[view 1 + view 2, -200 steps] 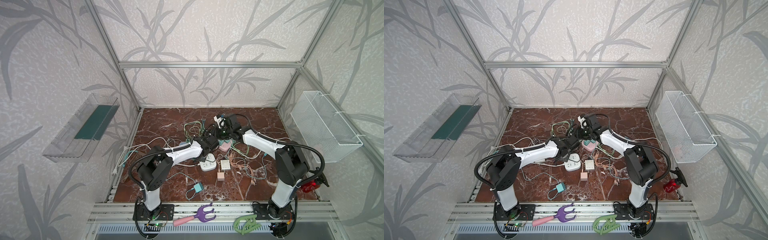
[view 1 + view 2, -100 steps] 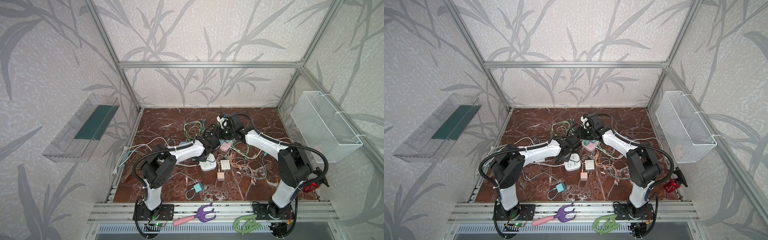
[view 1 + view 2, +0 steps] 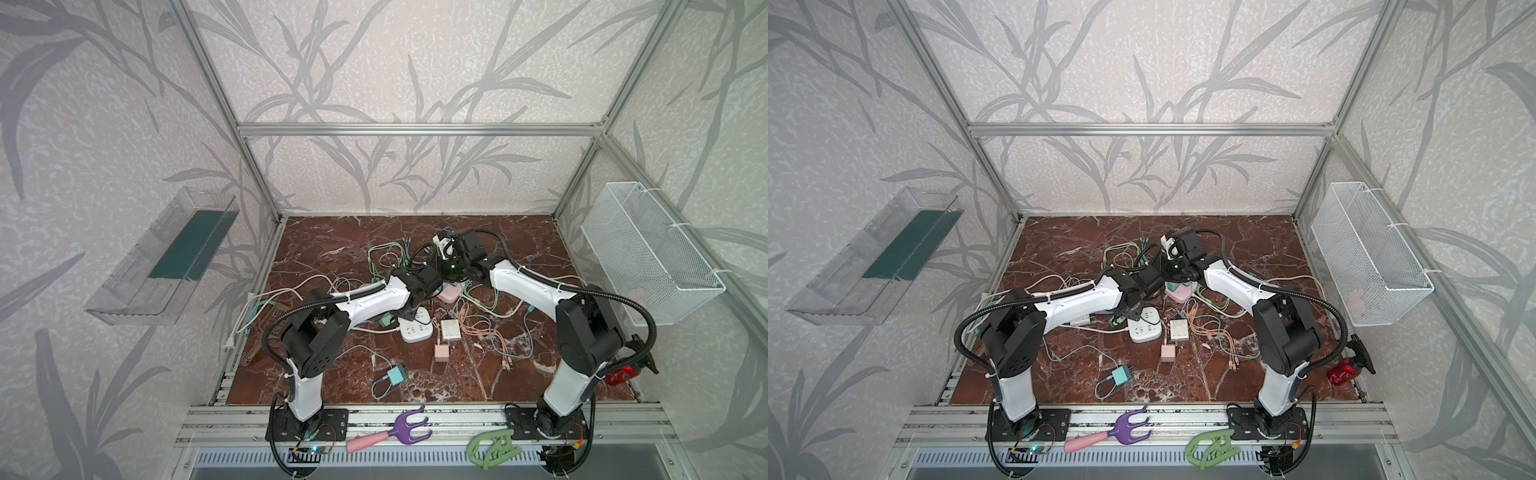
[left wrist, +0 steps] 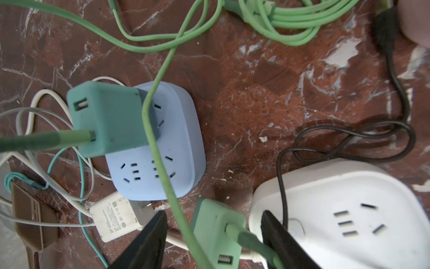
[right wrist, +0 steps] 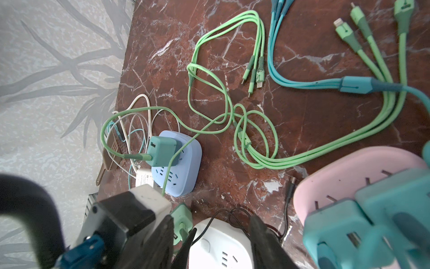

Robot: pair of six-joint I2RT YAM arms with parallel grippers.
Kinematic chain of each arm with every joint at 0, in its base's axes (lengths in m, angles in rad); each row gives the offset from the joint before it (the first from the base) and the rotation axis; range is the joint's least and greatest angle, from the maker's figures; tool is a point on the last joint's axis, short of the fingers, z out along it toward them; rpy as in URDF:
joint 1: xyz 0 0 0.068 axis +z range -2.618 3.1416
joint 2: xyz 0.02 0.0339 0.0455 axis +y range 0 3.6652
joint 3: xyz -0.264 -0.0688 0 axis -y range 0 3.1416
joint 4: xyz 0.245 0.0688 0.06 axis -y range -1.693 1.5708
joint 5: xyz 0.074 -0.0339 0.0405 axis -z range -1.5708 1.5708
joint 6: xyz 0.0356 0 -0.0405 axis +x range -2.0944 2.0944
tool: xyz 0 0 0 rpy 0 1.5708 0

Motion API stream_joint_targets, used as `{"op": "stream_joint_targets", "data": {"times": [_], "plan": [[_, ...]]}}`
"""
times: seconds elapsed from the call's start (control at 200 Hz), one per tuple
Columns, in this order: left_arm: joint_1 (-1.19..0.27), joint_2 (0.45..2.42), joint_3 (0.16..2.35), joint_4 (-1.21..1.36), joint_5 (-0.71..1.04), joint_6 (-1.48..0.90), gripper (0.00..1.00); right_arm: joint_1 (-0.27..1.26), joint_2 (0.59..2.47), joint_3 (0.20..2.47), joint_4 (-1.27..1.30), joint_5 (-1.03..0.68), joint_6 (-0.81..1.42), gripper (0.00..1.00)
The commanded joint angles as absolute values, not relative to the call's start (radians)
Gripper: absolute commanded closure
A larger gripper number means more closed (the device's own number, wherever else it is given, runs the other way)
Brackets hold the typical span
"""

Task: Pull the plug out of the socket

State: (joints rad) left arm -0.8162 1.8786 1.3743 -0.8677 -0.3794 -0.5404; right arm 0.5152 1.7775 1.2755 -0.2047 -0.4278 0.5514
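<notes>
The light green plug (image 4: 218, 230) lies on the surface (image 4: 256, 93) just beside the white socket (image 4: 337, 221), not in it, between the wide, empty left fingers (image 4: 149, 240). It looks light, rigid and smooth: grip its flat sides, not its lead (image 4: 246, 240). A loose green cable (image 4: 158, 144) crosses in front of it; the right fingers (image 5: 263, 242) hang half-apart, holding nothing.

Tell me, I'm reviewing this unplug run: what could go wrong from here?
The green cable runs between the jaws of the open left gripper and over the blue socket; lifting away could snag it.
The green plug lies between those jaws, beside the white socket; a sideways move could knock it.
The right gripper hangs close by; the arms might collide.
</notes>
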Motion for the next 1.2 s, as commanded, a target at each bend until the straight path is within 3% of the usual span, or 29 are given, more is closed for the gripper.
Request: {"op": "stream_joint_targets", "data": {"times": [0.0, 0.35, 0.695, 1.05, 1.195], "plan": [[-0.820, 1.855, 1.415, -0.933, -0.366, -0.540, 0.34, 0.514, 1.761, 1.284, -0.231, -0.445, 0.538, 0.47], [-0.786, 1.830, 1.429, -0.969, -0.356, -0.544, 0.33, 0.516, 1.770, 1.281, -0.231, -0.460, 0.541, 0.47], [-0.753, 1.899, 1.550, -1.000, -0.338, -0.474, 0.42, 0.518, 1.768, 1.276, -0.250, -0.461, 0.528, 0.47], [-0.736, 1.852, 1.515, -0.959, -0.315, -0.481, 0.41, 0.519, 1.759, 1.256, -0.251, -0.457, 0.525, 0.48], [-0.735, 1.793, 1.470, -0.918, -0.321, -0.492, 0.35, 0.520, 1.758, 1.247, -0.236, -0.466, 0.522, 0.48]]}}
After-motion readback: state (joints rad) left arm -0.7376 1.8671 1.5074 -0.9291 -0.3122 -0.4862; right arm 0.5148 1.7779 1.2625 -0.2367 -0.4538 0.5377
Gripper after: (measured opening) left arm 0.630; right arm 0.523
